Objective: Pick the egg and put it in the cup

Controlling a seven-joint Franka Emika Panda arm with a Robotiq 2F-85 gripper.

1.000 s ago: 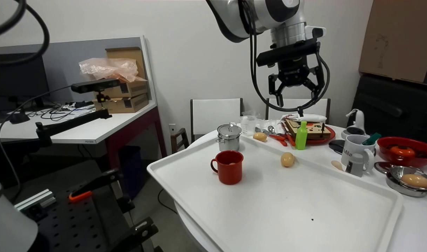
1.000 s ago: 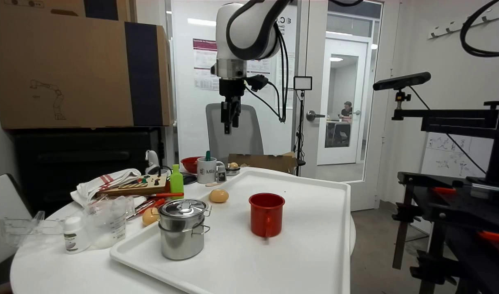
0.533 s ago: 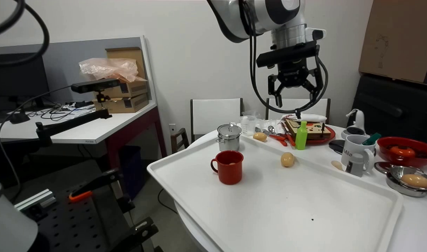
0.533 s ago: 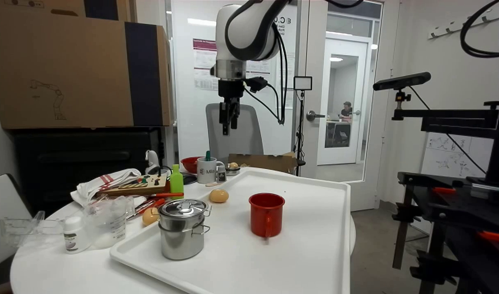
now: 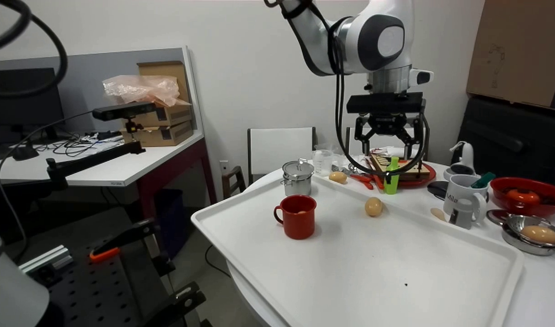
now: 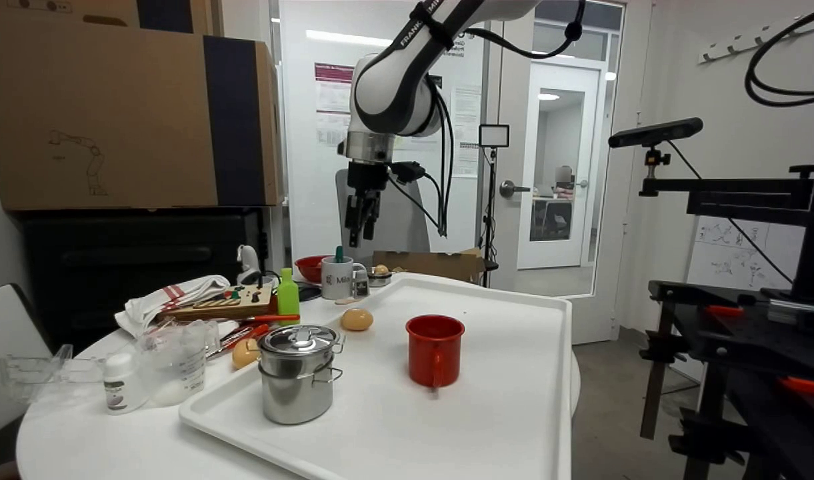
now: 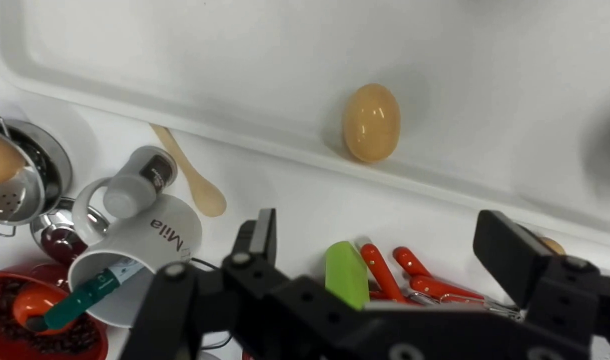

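Note:
The egg, a smooth tan oval, sits on the white tray near its long edge in both exterior views [image 5: 373, 206] [image 6: 357, 320] and in the wrist view [image 7: 372, 123]. The cup, a red mug [image 5: 299, 218], stands upright on the tray, handle at its side; it also shows in an exterior view [image 6: 435, 351]. A small tan bit shows inside it, too little to identify. The mug is out of the wrist view. My gripper [image 5: 387, 151] is open and empty, well above the table; it also shows in an exterior view [image 6: 361, 238] and the wrist view [image 7: 377, 222].
A lidded metal pot [image 6: 299, 373] stands on the tray [image 5: 386, 277]. Beyond the tray edge are a green bottle [image 5: 391, 184], red-handled tools [image 7: 382, 272], a white mug [image 7: 145, 240], another egg [image 5: 337, 177] and a strainer holding an egg [image 5: 539, 235].
The arm and open gripper have moved lower, and shifted slightly right in an exterior view and slightly left in another. The egg, mug and tray have not moved.

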